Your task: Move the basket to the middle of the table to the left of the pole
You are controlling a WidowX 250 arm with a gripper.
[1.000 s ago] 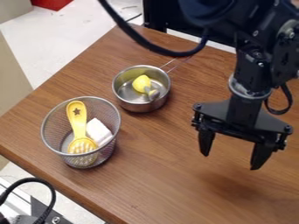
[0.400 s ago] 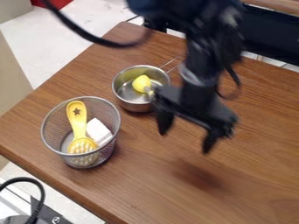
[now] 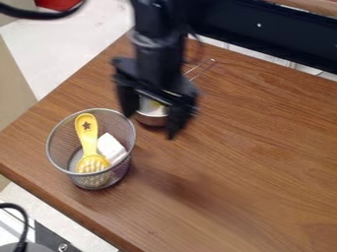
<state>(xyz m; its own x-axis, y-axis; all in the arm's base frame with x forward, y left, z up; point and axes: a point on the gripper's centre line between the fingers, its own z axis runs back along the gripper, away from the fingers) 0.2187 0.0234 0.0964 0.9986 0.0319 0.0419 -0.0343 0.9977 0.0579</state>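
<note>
My black gripper (image 3: 151, 125) hangs open above the table, in front of the metal pot and up and to the right of the basket, with two spread fingers. The silver mesh basket (image 3: 60, 143) stands upright near the table's left front edge. Inside it are a yellow brush and a white block (image 3: 111, 147). No part of the gripper touches the basket. I cannot make out a pole.
A small metal pot (image 3: 152, 119) sits behind the gripper, mostly hidden, its wire handle (image 3: 199, 69) pointing to the upper right. The wooden table (image 3: 250, 162) stretches right from the basket. A black cable shows at the lower left.
The arm and gripper have swung left from the right side of the table and now cover most of the pot. Basket and pot have stayed in place.
</note>
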